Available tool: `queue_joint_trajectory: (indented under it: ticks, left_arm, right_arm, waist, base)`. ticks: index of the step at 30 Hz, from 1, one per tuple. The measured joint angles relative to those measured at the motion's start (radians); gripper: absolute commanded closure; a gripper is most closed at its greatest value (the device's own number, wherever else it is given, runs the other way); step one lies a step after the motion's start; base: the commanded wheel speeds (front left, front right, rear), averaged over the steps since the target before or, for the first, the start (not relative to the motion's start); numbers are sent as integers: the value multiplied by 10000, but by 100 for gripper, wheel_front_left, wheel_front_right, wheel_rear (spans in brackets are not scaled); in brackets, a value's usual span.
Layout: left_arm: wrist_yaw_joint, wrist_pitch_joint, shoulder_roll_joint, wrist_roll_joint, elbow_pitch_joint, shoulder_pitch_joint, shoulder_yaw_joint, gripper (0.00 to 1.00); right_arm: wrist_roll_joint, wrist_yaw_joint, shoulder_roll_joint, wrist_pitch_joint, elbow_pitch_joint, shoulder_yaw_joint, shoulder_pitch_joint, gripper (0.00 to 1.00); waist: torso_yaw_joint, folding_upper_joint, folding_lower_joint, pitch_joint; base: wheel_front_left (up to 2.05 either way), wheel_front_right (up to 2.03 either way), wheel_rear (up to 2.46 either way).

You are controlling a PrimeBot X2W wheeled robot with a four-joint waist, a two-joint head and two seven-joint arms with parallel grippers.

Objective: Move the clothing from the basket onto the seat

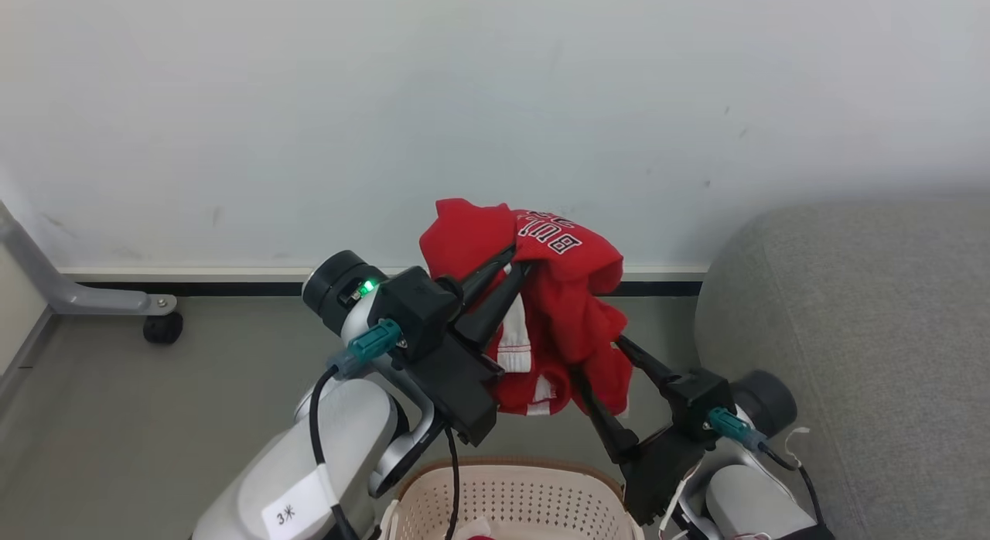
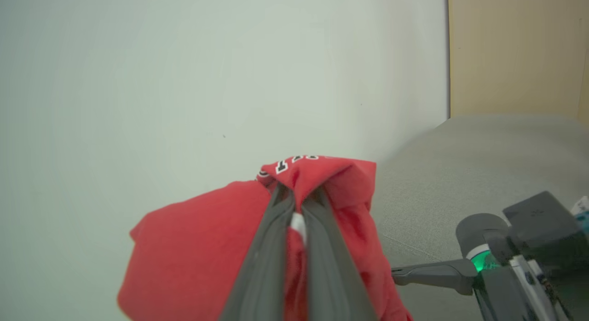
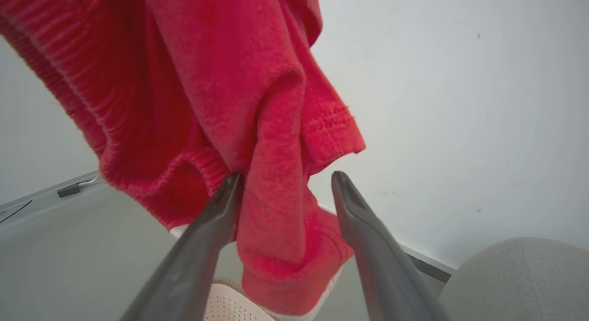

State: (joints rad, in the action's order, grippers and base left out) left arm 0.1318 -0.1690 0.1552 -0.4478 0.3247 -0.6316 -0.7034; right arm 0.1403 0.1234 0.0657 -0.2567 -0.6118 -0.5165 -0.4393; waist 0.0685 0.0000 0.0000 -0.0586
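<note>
Left gripper (image 1: 520,260) up high, its two dark fingers pressed together and pinching the soft red sports garment (image 1: 572,316) with white trim and lettering. The cloth hangs bunched in the air, above and just beyond the oval cream-white perforated plastic basket (image 1: 510,467) with its brown rim at the near edge. Right gripper (image 1: 599,362) sits lower and to the right, fingers spread wide, a red fold dangling between them and brushing one finger. Off to the right, apart from the cloth, the large grey woven-fabric sofa (image 1: 866,316). Pale wall (image 1: 309,99) on the far side.
</note>
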Motion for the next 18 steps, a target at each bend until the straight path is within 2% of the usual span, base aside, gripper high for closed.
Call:
queue_joint_trajectory:
  ticks: [6, 7, 8, 9, 10, 11, 13, 15, 16, 17, 18]
  left_arm:
    - [0, 142, 67, -6, -577, 149, -73, 100]
    - [0, 198, 65, -29, -650, 194, -90, 100]
    - [0, 222, 65, -69, -702, 250, -105, 100]
    - [0, 238, 73, -109, -727, 294, -107, 100]
    - [-2, 278, 94, -190, -738, 329, -102, 100]
    - [-8, 311, 115, -272, -746, 380, -81, 100]
    - [-48, 326, 178, -376, -765, 523, -10, 100]
    - [-267, 349, 349, -550, -832, 839, 291, 100]
    - [-307, 349, 412, -579, -807, 935, 382, 94]
    - [-391, 349, 466, -625, -792, 1054, 487, 76]
    - [-453, 349, 514, -656, -752, 1170, 564, 67]
  right_arm:
    - [111, 4, -10, 0, -430, -719, -538, 0]
    - [121, 4, -8, 2, -456, -895, -617, 16]
    - [173, 6, -8, 2, -470, -1049, -680, 55]
    - [255, 6, -15, 0, -474, -1166, -716, 64]
    - [385, 12, -21, 0, -472, -1262, -744, 94]
    - [493, 12, -25, 0, -466, -1310, -757, 100]
    - [635, 12, -19, 2, -449, -1407, -782, 100]
    - [784, 12, -19, 0, -370, -1544, -861, 100]
    - [869, 12, -21, 2, -330, -1553, -887, 100]
    - [999, 12, -19, 0, -270, -1565, -905, 100]
    - [1089, 12, -12, 2, -221, -1586, -937, 100]
  waist:
    - [120, 0, 0, 6]
    - [133, 0, 0, 9]
    - [146, 0, 0, 12]
    - [156, 0, 0, 17]
    - [164, 0, 0, 23]
    - [168, 0, 0, 31]
    - [164, 0, 0, 51]
    - [108, 0, 0, 106]
    - [77, 0, 0, 126]
    - [40, 0, 0, 148]
    - [0, 0, 0, 170]
  base:
    - [0, 0, 0]
    - [0, 0, 0]
    - [0, 0, 0]
    - [0, 0, 0]
    - [0, 0, 0]
    - [0, 0, 0]
    - [0, 0, 0]
    - [0, 0, 0]
    - [0, 0, 0]
    - [0, 0, 0]
    - [0, 0, 0]
